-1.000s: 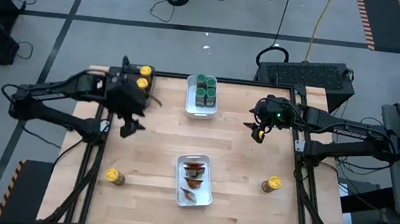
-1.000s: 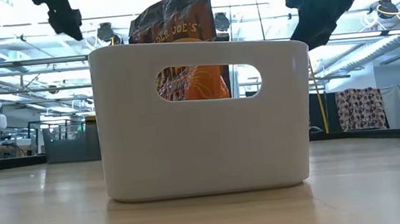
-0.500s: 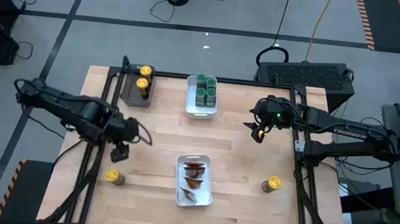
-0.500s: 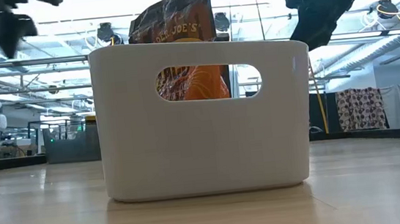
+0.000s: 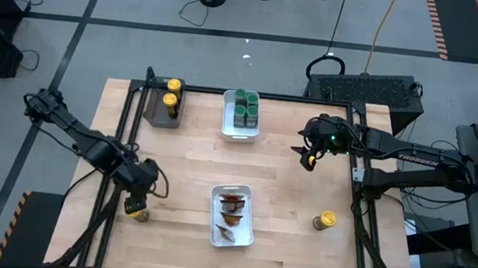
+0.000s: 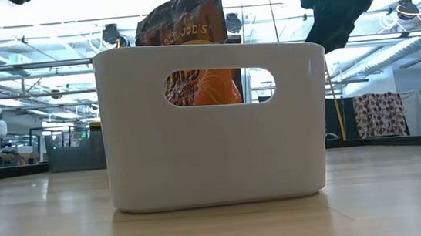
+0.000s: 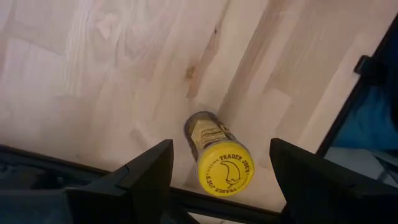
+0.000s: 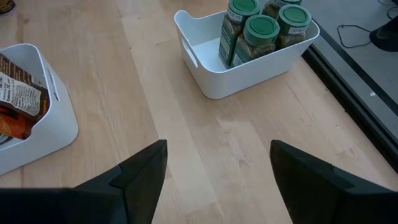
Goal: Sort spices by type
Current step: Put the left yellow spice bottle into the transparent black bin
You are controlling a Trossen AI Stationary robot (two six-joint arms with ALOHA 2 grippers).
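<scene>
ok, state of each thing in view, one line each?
left pincer: open, over the front-left yellow-lidded jar, which stands upright on the table
right pincer: open, empty, above bare table
dark grey tray: holds two yellow-lidded jars
green-lidded jars: upright in white bin
packets: in front white bin

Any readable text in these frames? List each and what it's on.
"TRADER JOE'S" – yellow lid of the jar between the left tool's fingers.
"ER JOE'S" (partly hidden) – brown packet in the white bin.
"TROSSEN" – right arm, barely legible.
Green-lidded jars: labels too blurred.
</scene>
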